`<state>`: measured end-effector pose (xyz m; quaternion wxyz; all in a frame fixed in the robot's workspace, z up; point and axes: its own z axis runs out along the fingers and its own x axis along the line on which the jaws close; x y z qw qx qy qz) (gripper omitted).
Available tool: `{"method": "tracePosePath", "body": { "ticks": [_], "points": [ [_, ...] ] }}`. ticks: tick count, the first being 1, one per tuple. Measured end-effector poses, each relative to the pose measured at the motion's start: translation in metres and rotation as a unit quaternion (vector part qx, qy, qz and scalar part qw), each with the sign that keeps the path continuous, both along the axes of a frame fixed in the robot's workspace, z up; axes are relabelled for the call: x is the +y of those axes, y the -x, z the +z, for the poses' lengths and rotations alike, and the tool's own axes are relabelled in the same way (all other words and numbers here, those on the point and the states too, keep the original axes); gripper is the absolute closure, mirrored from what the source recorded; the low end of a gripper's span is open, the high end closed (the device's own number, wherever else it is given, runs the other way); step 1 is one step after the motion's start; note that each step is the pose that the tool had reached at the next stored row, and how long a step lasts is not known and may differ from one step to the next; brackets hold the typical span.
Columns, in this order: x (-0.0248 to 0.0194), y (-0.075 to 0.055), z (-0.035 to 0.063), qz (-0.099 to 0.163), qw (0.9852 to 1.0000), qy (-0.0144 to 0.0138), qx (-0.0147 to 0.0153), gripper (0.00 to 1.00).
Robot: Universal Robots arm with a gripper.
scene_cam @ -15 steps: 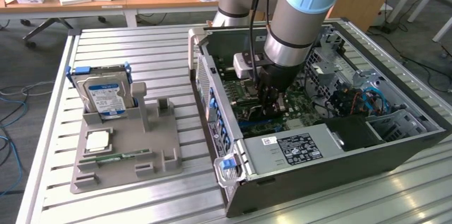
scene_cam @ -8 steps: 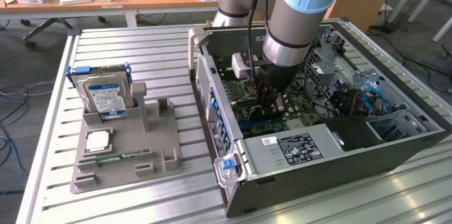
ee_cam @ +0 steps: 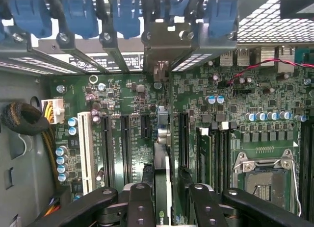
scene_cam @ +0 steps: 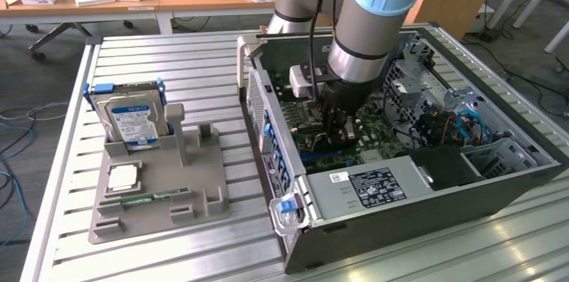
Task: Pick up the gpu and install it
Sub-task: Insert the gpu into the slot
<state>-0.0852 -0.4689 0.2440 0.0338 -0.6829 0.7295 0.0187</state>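
The gpu (ee_cam: 162, 158) appears edge-on in the wrist view as a thin card standing upright on the green motherboard (ee_cam: 132, 97), between the black expansion slots. Its silver end bracket (ee_cam: 162, 48) reaches the rear slot openings under the blue clips. My gripper (ee_cam: 170, 195) is shut on the card, one black finger (ee_cam: 140, 202) on each side of it. In the exterior view my gripper (scene_cam: 340, 132) reaches straight down into the open computer case (scene_cam: 266, 115), low over the motherboard. Whether the card sits fully in its slot, I cannot tell.
On the slatted table left of the case, a grey fixture (scene_cam: 191, 182) holds a silver hard drive (scene_cam: 133, 119), a memory stick (scene_cam: 146, 197) and a square chip (scene_cam: 122, 177). Inside the case are the power supply (scene_cam: 369, 185), drive cages, cables, installed memory (ee_cam: 206, 153) and the CPU socket (ee_cam: 265, 180).
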Motion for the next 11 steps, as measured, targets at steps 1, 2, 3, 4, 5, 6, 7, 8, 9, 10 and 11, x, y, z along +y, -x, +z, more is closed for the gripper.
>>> {"method": "tracePosePath", "body": {
  "ticks": [1, 2, 3, 4, 5, 6, 7, 8, 9, 10, 11],
  "points": [
    [0.0001, 0.0, 0.0013, -0.001, 1.0, -0.0001, -0.0001, 0.66],
    [0.0002, 0.0, 0.0028, -0.002, 1.0, -0.0002, -0.0001, 0.66],
    [0.0002, 0.0, 0.0045, -0.002, 1.0, -0.0001, -0.0001, 0.66],
    [0.0002, 0.0, 0.0063, -0.003, 1.0, -0.0001, -0.0001, 0.66],
    [0.0002, 0.0, 0.0084, -0.003, 1.0, -0.0001, -0.0001, 0.66],
    [0.0002, 0.0, 0.0107, -0.004, 1.0, -0.0001, -0.0001, 0.66],
    [0.0002, 0.0, 0.0127, -0.004, 1.0, -0.0002, -0.0001, 0.66],
    [0.0002, 0.0, 0.0145, -0.005, 1.0, -0.0001, -0.0001, 0.66],
    [0.0002, 0.0, 0.0159, -0.005, 1.0, -0.0001, -0.0001, 0.66],
    [0.0002, 0.0, 0.0171, -0.006, 1.0, -0.0001, -0.0001, 0.66],
    [0.0002, 0.0, 0.0186, -0.006, 1.0, -0.0001, -0.0001, 0.66]
  ]
}}
